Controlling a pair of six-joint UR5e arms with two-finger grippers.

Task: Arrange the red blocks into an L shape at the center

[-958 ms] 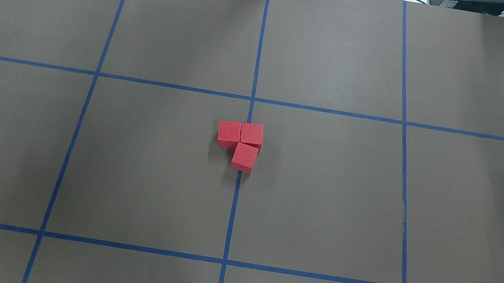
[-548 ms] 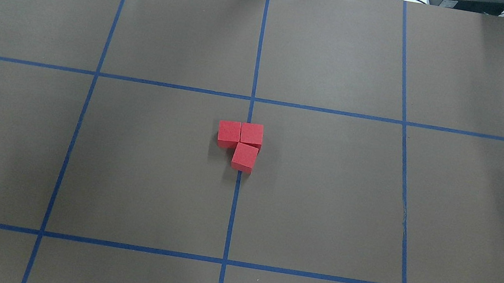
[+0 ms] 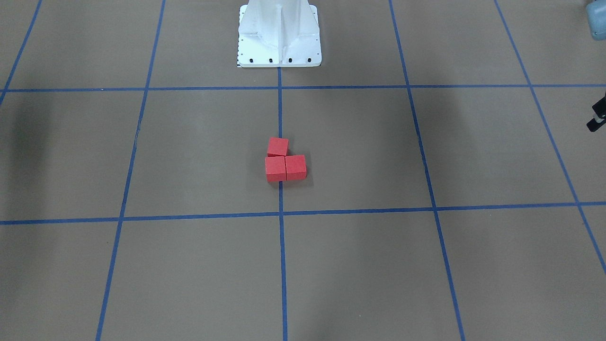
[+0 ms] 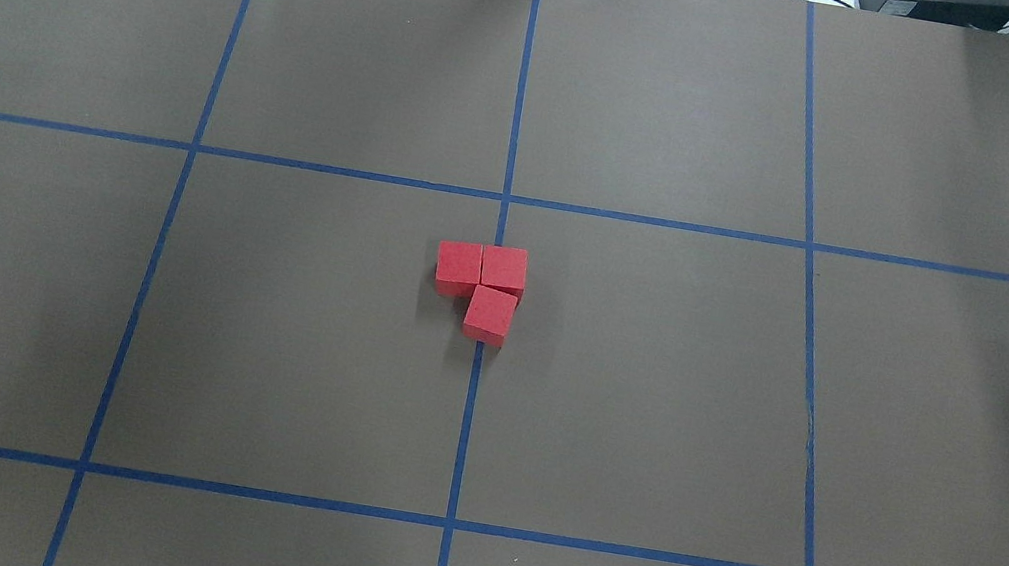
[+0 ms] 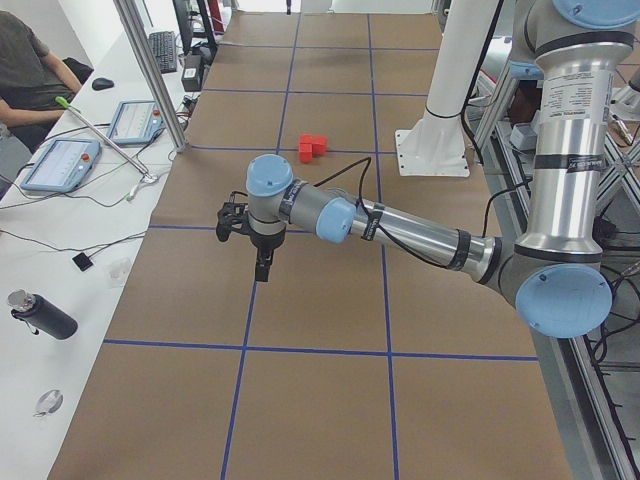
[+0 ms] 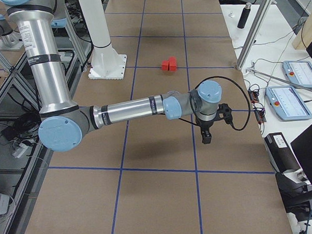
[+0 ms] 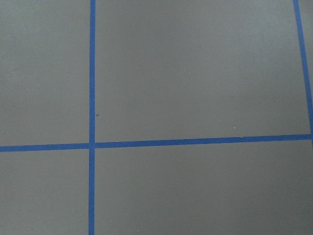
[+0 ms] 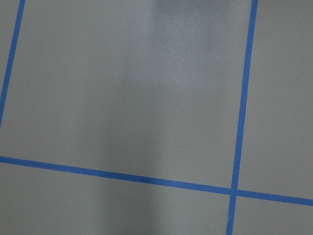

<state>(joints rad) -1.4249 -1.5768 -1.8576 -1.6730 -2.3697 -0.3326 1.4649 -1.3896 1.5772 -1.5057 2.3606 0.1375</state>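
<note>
Since the red blocks sit touching in an L on the middle tape line, front view, they're probably light, rigid and matte. Grip opposite flat faces.
Overhead: L at the center, brown surface, blue grid.
Left side: left gripper well apart from the blocks, can't tell jaw opening.
Right side: right gripper likewise, can't tell.
Wrists: bare floor.

even bright overhead light | soft shadows | sharp, no glare
</note>
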